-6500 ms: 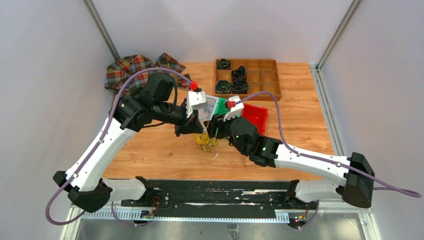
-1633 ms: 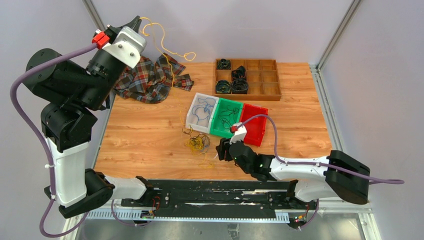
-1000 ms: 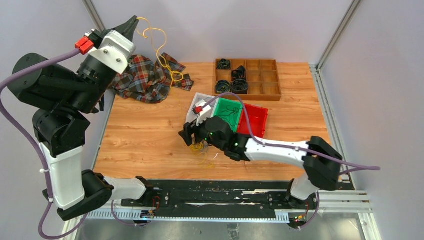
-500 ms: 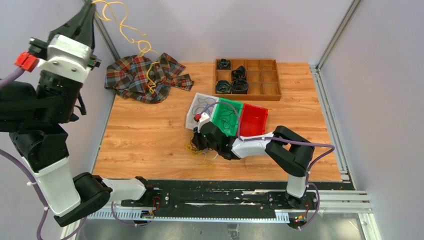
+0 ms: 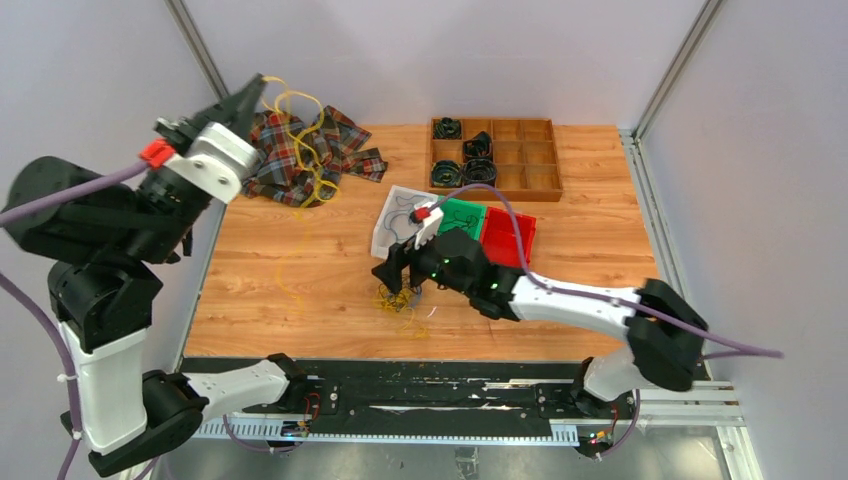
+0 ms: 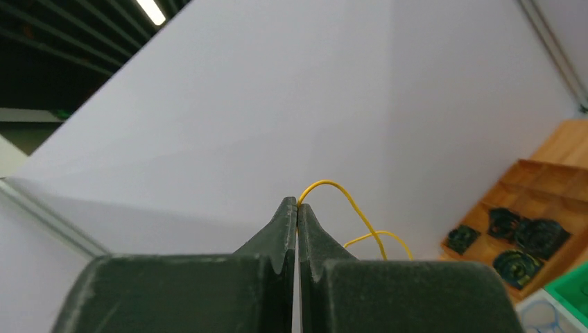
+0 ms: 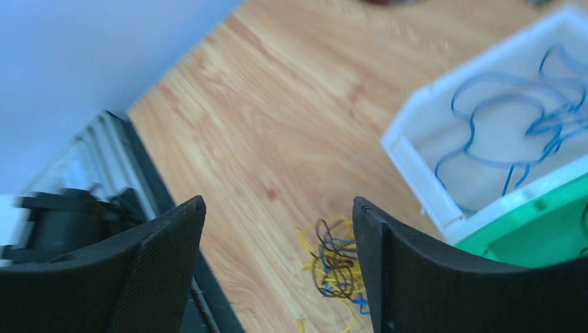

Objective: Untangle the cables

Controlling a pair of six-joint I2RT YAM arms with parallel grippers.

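Observation:
The cables form a small clump (image 5: 398, 298) of yellow, blue and dark strands on the wooden table; it also shows in the right wrist view (image 7: 338, 268). My right gripper (image 5: 399, 279) is moving well above the clump. Its jaws are wide open and empty (image 7: 277, 208), and the clump lies by the right finger. My left gripper (image 5: 257, 83) is raised at the far left and shut on one yellow cable (image 6: 355, 206), pinched at its tips (image 6: 297, 205). That yellow cable (image 5: 305, 150) hangs in loops over the plaid cloth.
A plaid cloth (image 5: 345, 135) lies at the far left of the table. White (image 5: 385, 228), green (image 5: 470, 212) and red (image 5: 520, 238) bins stand mid-table; the white one holds blue cables (image 7: 513, 118). A wooden compartment tray (image 5: 530, 155) with black coils stands behind.
My left gripper has come down and to the right from high at the far left, carrying the yellow cable. My right arm has stretched out and its gripper stays over the clump.

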